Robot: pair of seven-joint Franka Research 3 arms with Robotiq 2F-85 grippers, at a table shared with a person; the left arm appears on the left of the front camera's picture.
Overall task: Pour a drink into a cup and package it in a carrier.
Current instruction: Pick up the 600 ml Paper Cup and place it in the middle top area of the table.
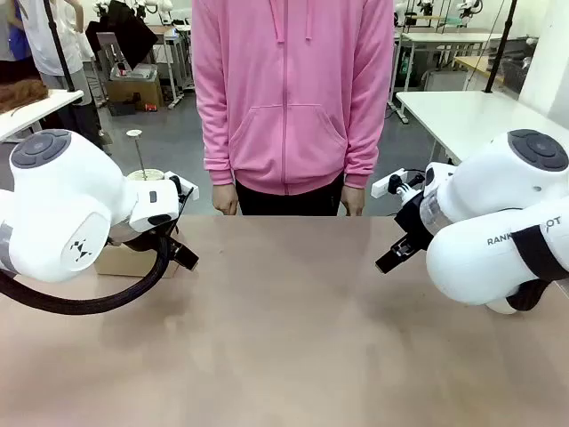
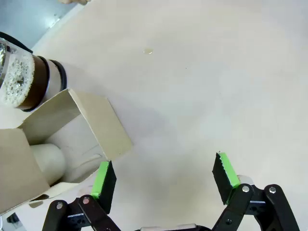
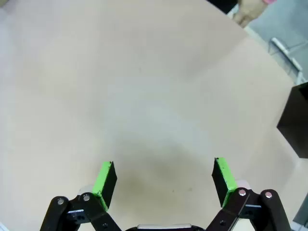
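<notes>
The brown cardboard carrier (image 2: 91, 127) stands open at the left of the left wrist view. A white rounded top (image 2: 48, 161) sits inside it and looks like the cup's lid. Just beyond the carrier is the glass jug (image 2: 26, 82), holding the dark brown drink (image 2: 39, 79) with foam on top. My left gripper (image 2: 163, 175) hangs open over bare table beside the carrier, with nothing between its fingers. In the front view the carrier (image 1: 123, 262) and the jug's lid (image 1: 142, 174) peek out behind my left arm. My right gripper (image 3: 163, 175) is open above bare table at the right side.
A person in a pink hoodie (image 1: 289, 89) stands at the far edge, hands (image 1: 225, 200) hanging by the table. A black box (image 3: 296, 120) sits at the right edge of the right wrist view. The tabletop (image 1: 284, 338) is tan.
</notes>
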